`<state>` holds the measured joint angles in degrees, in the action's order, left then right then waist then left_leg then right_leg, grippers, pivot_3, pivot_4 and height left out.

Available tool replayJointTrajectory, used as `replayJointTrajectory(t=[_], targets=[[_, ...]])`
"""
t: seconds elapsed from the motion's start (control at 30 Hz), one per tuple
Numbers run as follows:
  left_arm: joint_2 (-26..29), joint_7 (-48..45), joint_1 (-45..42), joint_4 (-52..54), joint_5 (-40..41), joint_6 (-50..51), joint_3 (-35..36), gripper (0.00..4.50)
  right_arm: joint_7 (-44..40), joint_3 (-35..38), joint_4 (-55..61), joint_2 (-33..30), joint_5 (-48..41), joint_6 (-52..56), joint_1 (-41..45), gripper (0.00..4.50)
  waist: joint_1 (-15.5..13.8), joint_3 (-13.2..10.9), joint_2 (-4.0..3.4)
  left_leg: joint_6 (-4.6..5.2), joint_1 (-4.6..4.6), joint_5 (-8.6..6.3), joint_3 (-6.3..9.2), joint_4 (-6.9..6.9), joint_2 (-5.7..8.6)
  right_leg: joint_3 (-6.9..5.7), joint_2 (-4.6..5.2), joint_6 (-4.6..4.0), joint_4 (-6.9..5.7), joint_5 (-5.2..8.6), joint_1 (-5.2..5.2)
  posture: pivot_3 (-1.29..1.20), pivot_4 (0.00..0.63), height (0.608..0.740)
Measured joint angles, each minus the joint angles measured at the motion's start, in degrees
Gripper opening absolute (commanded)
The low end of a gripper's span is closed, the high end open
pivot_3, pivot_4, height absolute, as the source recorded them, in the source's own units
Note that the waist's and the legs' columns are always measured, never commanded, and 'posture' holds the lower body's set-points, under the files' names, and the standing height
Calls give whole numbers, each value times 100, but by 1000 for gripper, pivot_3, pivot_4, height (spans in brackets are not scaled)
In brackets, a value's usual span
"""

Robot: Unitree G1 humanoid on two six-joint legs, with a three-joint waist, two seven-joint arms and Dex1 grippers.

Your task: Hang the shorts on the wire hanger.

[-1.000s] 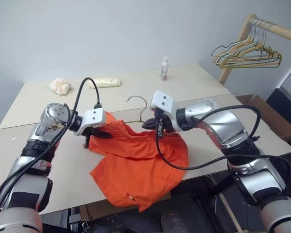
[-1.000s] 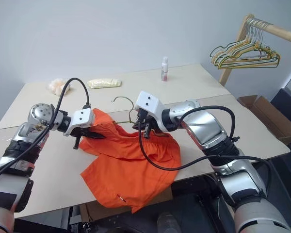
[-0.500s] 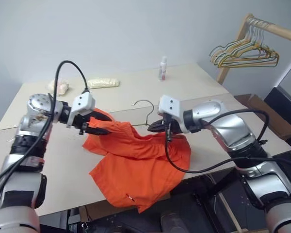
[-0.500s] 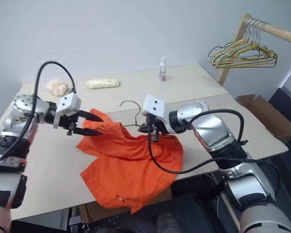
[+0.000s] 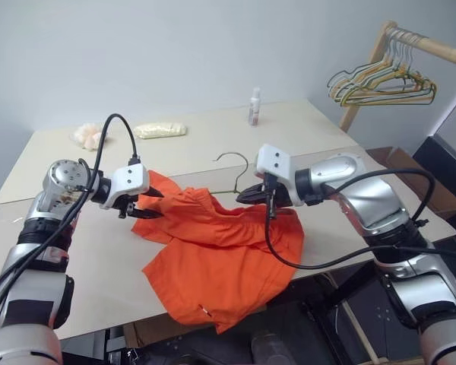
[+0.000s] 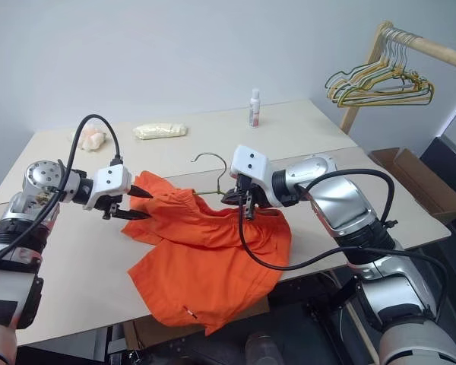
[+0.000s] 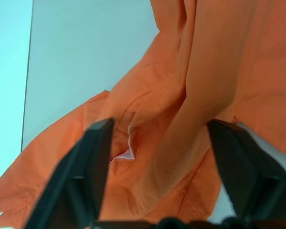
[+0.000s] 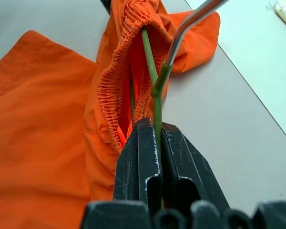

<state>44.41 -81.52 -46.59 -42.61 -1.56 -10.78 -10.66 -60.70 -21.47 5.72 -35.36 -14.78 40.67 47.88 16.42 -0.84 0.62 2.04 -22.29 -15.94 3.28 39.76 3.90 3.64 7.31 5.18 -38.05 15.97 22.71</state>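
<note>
Presently, item by item, largest first. Counter (image 5: 76,289): pale beige, two slabs with a seam between them. Rack (image 5: 433,49) at far right carries a bunch of hangers (image 5: 384,82).

Shorts (image 5: 220,255): orange, spread on the counter's near half, one leg hanging over the front edge, waistband lifted and gathered toward the back.

Hanger (image 5: 232,169): thin wire, hook standing up behind the shorts, its body largely inside the bunched waistband; in the right wrist view the green wire (image 8: 150,62) runs away from the jaws into the elastic opening. Long axis lies roughly across the counter, from the right end effector toward the left one.

Right end effector (image 5: 251,196): jaws shut tight on the hanger wire close to the hook's base.

Left end effector (image 5: 147,204): jaws partly open, straddling a fold of the shorts at their left end without pinching it, the fabric lying between the fingers (image 7: 81,176).

Judgement: the left arm is nearer the loose waistband; it needs a pinch there, then a pull along the wire.
</note>
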Motion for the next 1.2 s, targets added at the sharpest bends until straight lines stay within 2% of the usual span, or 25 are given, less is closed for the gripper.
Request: replayJointTrajectory(t=[0.2,0.67,1.2], targets=[[-22,94,-16,-112,-61,-128,2,12,-5,43,75,-14,-2,39,-108,0,9,0,0,0,0,0,0,0,1,-1,1,0,0,0,-1,-225,0,740],[94,95,-32,57,194,267,317,12,22,54,111,-74,60,68,-259,0,0,0,0,0,1,0,1,0,1,-4,1,0,-1,0,-1,-206,0,740],[158,381,-32,148,392,537,564,12,399,3,297,-100,326,68,-909,0,-49,0,1,0,1,0,3,0,5,-5,2,0,-1,0,-2,-194,0,740]])
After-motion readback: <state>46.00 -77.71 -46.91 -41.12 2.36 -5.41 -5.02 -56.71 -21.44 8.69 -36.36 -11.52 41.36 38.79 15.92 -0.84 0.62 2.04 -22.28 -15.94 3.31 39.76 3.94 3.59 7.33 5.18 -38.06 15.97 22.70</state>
